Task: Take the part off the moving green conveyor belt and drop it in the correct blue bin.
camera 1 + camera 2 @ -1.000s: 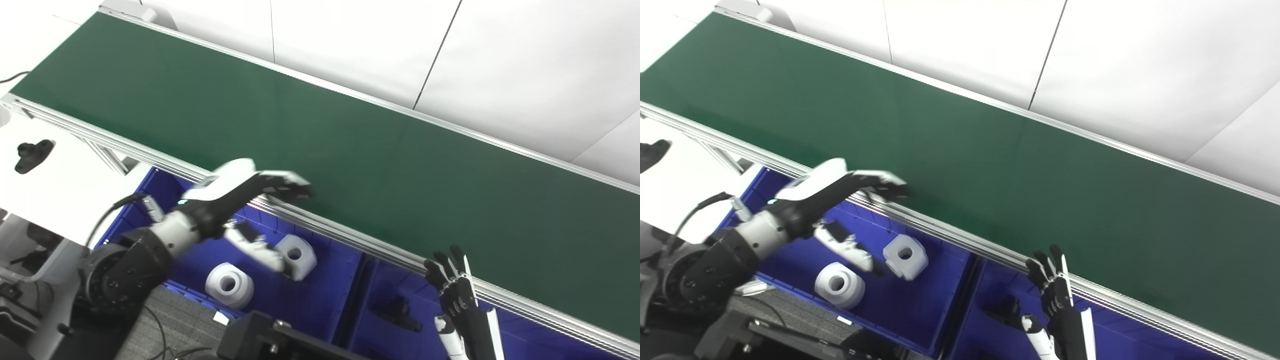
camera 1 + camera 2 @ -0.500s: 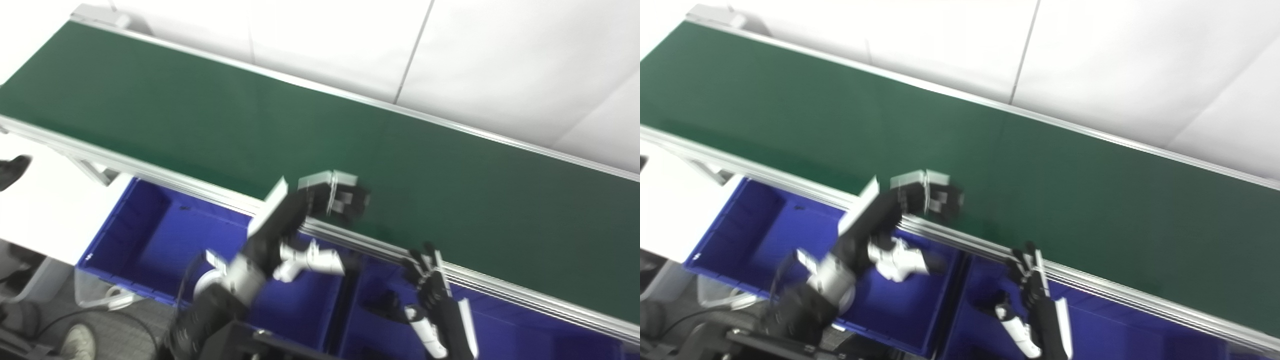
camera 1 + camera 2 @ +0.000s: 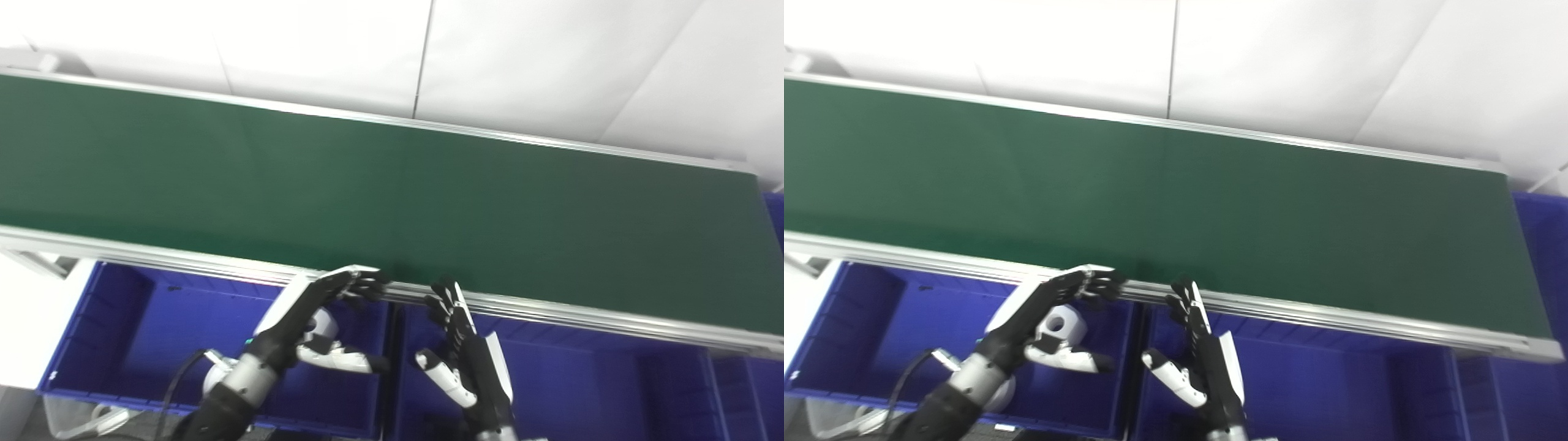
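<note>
The green conveyor belt point(image 3: 392, 184) runs across the whole view, and I see no part on it. My left hand point(image 3: 315, 303) is partly closed and empty, with its fingertips point(image 3: 367, 285) at the belt's near metal rail and its thumb spread out below. It hangs over the left blue bin point(image 3: 153, 324). A white part with a round hole point(image 3: 1061, 324) lies in that bin, half hidden under the hand. My right hand point(image 3: 462, 349) is open and empty, fingers pointing up at the rail, over the middle blue bin point(image 3: 582, 380).
The aluminium rail point(image 3: 551, 309) edges the belt's near side above the bins. Another blue bin point(image 3: 1546, 245) sits past the belt's right end. White wall panels point(image 3: 520, 61) stand behind the belt.
The camera has swung, so the belt now lies nearly level. My left hand has drawn back from over the belt to its near rail. My right hand stays open near the rail.
</note>
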`<state>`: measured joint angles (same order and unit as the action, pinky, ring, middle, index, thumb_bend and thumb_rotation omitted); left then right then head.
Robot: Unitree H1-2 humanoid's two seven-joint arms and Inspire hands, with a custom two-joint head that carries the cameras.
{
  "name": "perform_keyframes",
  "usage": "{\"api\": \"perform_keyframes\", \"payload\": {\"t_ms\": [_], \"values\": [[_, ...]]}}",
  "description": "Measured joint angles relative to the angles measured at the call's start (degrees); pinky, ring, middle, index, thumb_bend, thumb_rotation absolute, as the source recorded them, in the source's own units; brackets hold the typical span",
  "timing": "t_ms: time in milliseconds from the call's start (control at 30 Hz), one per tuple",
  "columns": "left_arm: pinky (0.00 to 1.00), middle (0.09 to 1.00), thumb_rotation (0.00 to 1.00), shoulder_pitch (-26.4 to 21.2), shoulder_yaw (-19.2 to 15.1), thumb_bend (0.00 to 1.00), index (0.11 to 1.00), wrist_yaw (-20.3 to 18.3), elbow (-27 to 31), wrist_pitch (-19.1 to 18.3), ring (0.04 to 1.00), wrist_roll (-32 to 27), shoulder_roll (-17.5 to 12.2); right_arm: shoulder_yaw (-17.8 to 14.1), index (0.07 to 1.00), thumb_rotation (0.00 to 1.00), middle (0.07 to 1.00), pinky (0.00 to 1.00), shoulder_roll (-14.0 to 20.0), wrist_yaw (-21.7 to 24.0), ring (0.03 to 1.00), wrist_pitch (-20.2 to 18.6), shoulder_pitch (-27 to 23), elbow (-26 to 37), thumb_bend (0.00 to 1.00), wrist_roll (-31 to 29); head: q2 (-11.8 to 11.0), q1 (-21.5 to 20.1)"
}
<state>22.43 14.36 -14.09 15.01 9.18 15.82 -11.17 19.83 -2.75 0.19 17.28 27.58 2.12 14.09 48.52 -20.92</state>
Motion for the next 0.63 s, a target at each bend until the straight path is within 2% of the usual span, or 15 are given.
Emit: {"api": "perform_keyframes", "payload": {"t_ms": [100, 433, 500, 533, 600, 633], "values": [[0.57, 0.711, 0.44, -0.8, 0.0, 0.78, 0.746, -0.2, 0.1, -0.6, 0.667, -0.5, -1.0, 0.0, 0.998, 0.7, 0.962, 0.91, 0.0, -0.9, 0.909, 0.0, -0.1, -0.2, 0.8, 0.0, 0.1, -0.8], [0.57, 0.709, 0.42, -1.1, 1.4, 0.78, 0.747, -1.1, 2.3, -1.7, 0.663, -0.5, -0.8, 0.0, 1.0, 0.71, 0.961, 0.9, 0.0, -1.2, 0.909, 0.0, -0.2, -0.3, 0.8, -0.2, 0.7, -1.4], [0.57, 0.71, 0.42, -1.1, 1.4, 0.78, 0.748, -1.1, 2.3, -2.1, 0.663, -0.5, -0.8, 0.0, 1.0, 0.71, 0.959, 0.9, 0.0, -1.2, 0.904, 0.0, -0.2, -0.3, 0.81, -0.1, 1.1, -2.9], [0.57, 0.71, 0.43, -1.1, 1.4, 0.78, 0.751, -1.1, 2.3, -2.2, 0.663, -0.5, -0.8, 0.1, 1.0, 0.71, 0.961, 0.9, 0.0, -1.2, 0.905, 0.0, -0.2, -0.3, 0.81, 0.1, 1.8, -5.7], [0.57, 0.71, 0.44, -1.1, 1.2, 0.78, 0.754, -1.2, 2.6, -2.4, 0.666, -1.5, -1.0, 0.1, 1.0, 0.71, 0.963, 0.91, 0.0, -1.2, 0.908, 0.0, -0.3, -0.3, 0.8, 0.4, 1.8, -6.3], [0.57, 0.71, 0.45, -1.2, 1.1, 0.78, 0.756, -1.3, 2.7, -2.5, 0.668, -2.1, -1.2, 0.1, 1.0, 0.71, 0.962, 0.9, 0.0, -1.2, 0.908, 0.0, -0.3, -0.3, 0.8, 0.5, 2.2, -8.6]]}}
